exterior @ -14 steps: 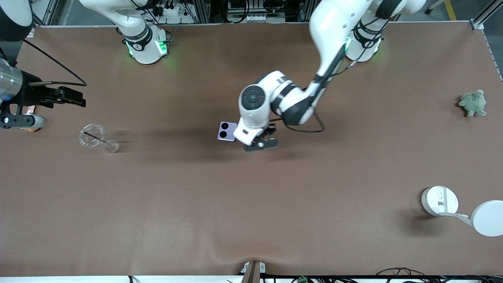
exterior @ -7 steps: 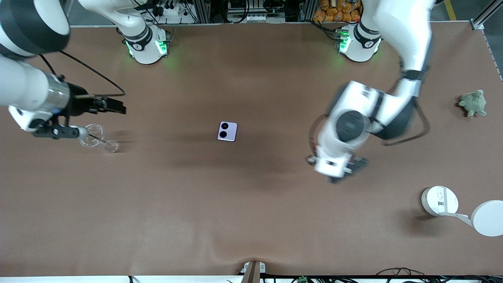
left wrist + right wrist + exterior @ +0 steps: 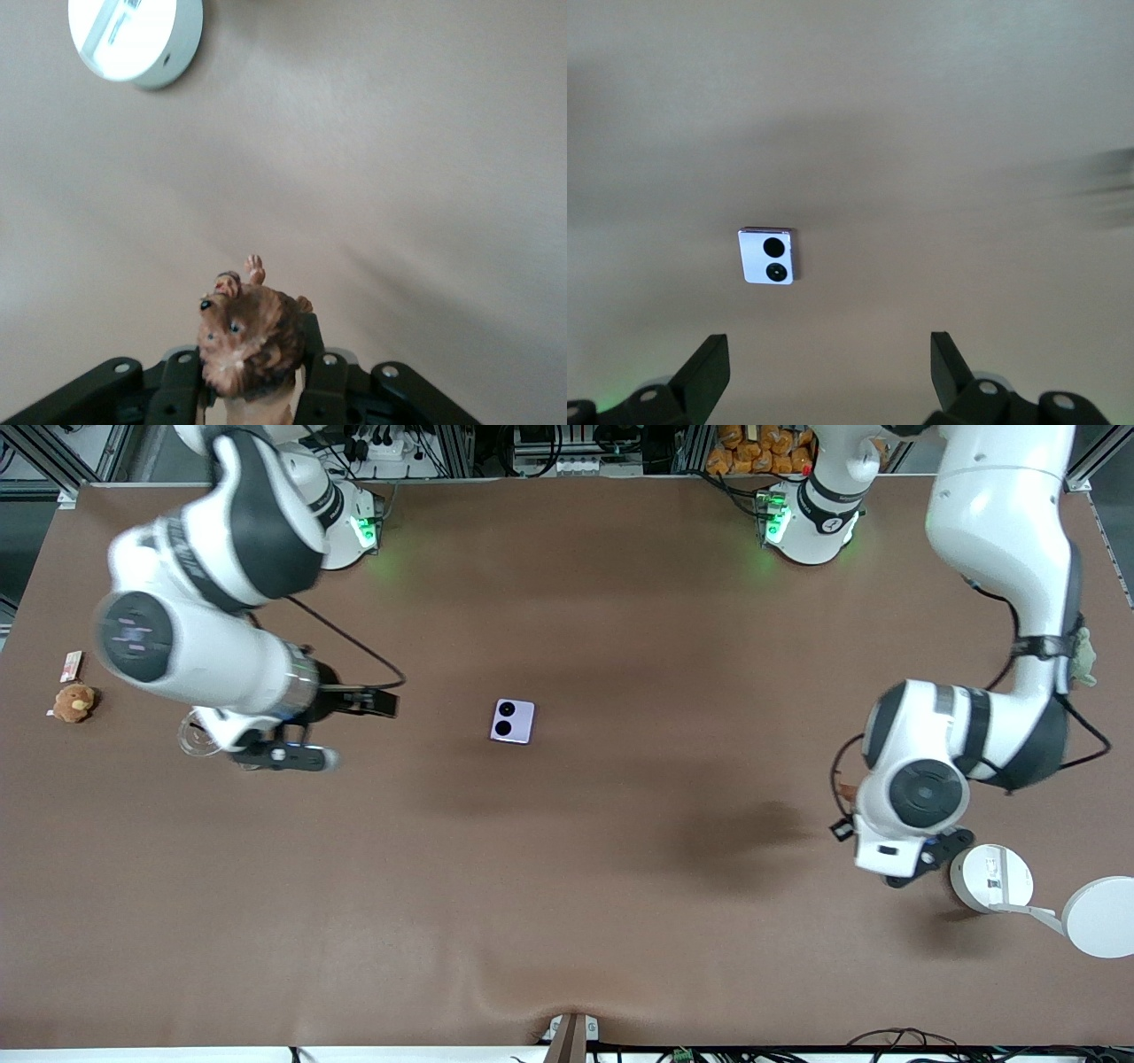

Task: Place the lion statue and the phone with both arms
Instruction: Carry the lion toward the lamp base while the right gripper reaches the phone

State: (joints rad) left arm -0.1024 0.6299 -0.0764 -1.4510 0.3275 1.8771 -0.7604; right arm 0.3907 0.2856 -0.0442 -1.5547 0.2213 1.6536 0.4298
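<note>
The phone (image 3: 513, 720) lies flat at the middle of the table, its two black camera circles up; it also shows in the right wrist view (image 3: 769, 257). My right gripper (image 3: 288, 756) is open and empty (image 3: 827, 359), over the table beside a glass item, toward the right arm's end from the phone. My left gripper (image 3: 912, 864) is shut on the lion statue (image 3: 252, 341), a small brown maned figurine. It is held above the table next to a white disc (image 3: 990, 877). The front view hides the statue under the wrist.
A tan plush toy (image 3: 73, 702) and a small tag (image 3: 71, 664) lie at the right arm's end. A clear glass item (image 3: 197, 737) is partly under the right wrist. The white disc (image 3: 133, 40) joins a second disc (image 3: 1099, 917). The left arm mostly hides a green turtle (image 3: 1085, 657).
The left arm has swung away from beside the phone to the white disc at its own end. The right arm has moved in from the table's end toward the phone. The phone has not moved.
</note>
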